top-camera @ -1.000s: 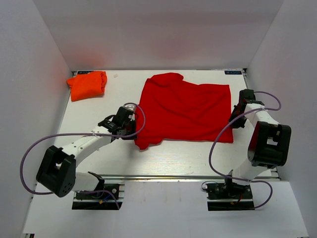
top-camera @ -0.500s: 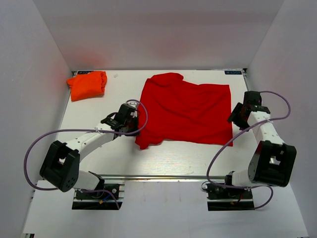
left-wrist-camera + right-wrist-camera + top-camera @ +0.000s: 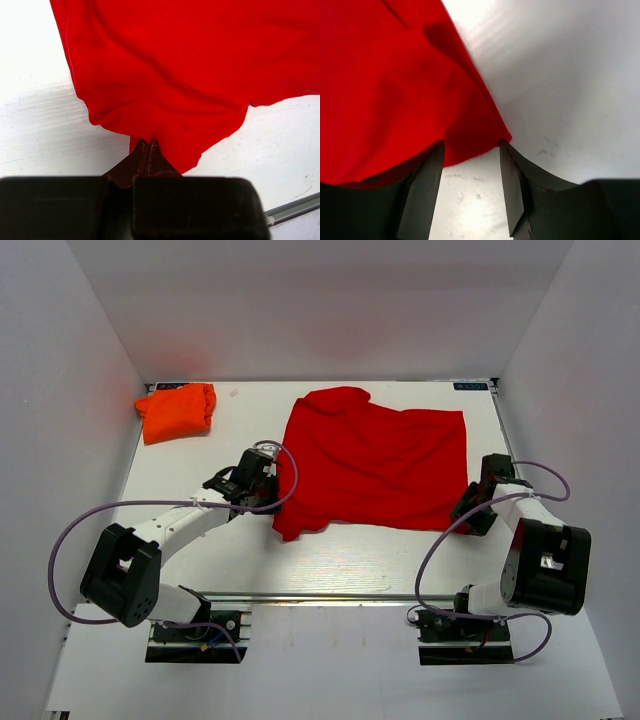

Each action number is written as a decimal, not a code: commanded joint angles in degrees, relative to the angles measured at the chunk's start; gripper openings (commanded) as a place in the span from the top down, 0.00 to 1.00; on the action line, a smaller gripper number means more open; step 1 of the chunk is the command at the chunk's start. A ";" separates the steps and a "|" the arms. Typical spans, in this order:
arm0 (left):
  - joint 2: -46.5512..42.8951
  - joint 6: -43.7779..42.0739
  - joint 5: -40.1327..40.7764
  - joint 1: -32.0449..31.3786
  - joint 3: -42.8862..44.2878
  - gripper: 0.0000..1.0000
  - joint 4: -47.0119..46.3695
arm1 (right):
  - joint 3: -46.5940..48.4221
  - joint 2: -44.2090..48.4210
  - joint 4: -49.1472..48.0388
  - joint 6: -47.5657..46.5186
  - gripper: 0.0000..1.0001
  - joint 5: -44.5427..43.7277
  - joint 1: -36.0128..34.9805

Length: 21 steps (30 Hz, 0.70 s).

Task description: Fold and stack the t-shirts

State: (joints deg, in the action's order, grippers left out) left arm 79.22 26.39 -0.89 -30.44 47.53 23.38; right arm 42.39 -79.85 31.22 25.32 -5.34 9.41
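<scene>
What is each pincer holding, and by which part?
The left pincer pinches the red t-shirt at its near-left edge; the right pincer, open at its corner, holds nothing.

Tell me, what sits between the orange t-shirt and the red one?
Only bare white table lies between the orange t-shirt and red t-shirt, as the top view shows.

Left hand (image 3: 148, 146) clamped; right hand (image 3: 471, 152) agape

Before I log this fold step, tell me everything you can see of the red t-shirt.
The red t-shirt is bright, soft, cotton-looking cloth, spread wrinkled and roughly square on the white table, one sleeve bulging at its far left. The left hand is shut on its bunched near-left corner; its near-right corner lies inside the open right hand.
</scene>
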 commanded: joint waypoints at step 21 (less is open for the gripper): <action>-12.86 -2.31 -0.80 0.38 11.96 1.00 3.60 | 13.56 13.32 2.24 -5.37 1.00 13.69 0.26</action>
State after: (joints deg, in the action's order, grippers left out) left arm 71.07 25.23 -2.98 -30.44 52.97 27.46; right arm 47.35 -70.61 29.04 21.96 4.82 9.67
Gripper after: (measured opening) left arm 0.027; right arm 0.011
